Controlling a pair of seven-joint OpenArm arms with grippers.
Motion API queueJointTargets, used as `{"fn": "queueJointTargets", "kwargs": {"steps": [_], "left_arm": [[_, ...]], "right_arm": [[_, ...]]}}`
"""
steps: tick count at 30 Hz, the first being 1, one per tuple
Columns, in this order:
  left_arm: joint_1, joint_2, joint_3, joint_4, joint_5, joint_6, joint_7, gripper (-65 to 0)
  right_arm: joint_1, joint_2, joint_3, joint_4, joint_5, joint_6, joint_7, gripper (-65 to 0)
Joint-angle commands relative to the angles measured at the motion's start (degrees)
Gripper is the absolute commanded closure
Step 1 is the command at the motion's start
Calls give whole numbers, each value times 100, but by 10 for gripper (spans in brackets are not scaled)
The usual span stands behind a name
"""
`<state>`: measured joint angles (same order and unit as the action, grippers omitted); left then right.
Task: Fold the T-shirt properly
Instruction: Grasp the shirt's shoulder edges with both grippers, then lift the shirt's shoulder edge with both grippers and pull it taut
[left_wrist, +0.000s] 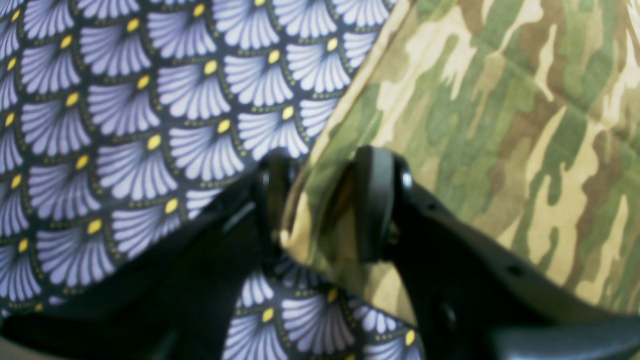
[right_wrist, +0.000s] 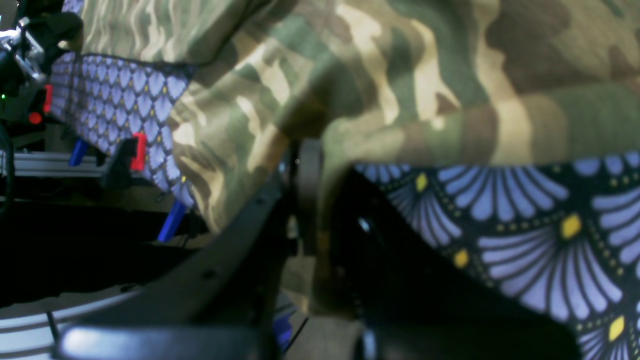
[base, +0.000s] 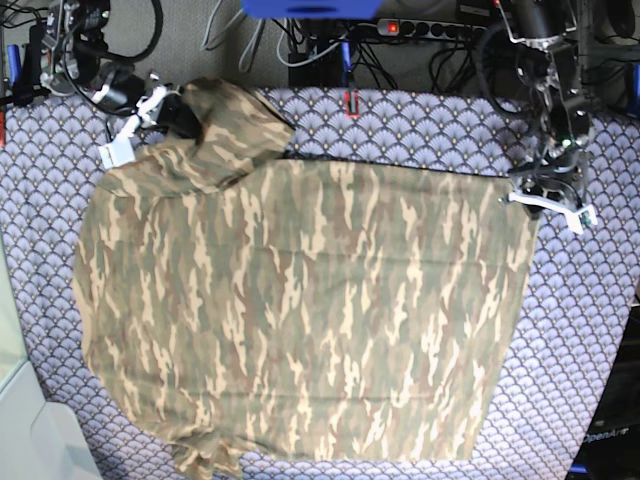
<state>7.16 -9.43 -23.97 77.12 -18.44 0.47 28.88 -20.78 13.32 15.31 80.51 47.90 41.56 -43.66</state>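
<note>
Across the worktop (base: 590, 330), draped in a purple scallop-patterned tablecloth (left_wrist: 125, 125), the camouflage T-shirt (base: 300, 310) is spread almost flat, one sleeve being folded over at the far corner by the right tool (base: 170, 108). Only in the wrist views are the grips seen closely: the left tool (left_wrist: 320, 205) is part open around the shirt's hem edge, and the right tool (right_wrist: 310, 200) is closed on a bunched fold. Cables and a power strip (base: 430, 28) are seen behind the worktop in the base view.
</note>
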Motion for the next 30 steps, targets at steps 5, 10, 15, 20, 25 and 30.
{"fn": "queueJointTargets", "kwargs": {"steps": [5,10,15,20,25,30], "left_arm": [[71,174,194,-77,-77,-34,580,-216],[203,235,212,11,-86,-34,589,-121],[229,244,212,11,-86,-34,589,-45],[238,244,221,11,-86,-34,589,-43],[502,244,221,556,-86,-43,597,-14],[915,191,221,1277,-77,-43,597,-14]], "right_arm": [[-63,44,-23,-38,-469,-156,-412,0],[-63,44,-23,-38,-469,-156,-412,0],[-63,44,-23,-38,-469,-156,-412,0],[-63,44,-23,-38,-469,-156,-412,0],[-54,61,-15,6,-469,-156,-368,0],[-54,158,47,6,-460,-156,-342,0]]}}
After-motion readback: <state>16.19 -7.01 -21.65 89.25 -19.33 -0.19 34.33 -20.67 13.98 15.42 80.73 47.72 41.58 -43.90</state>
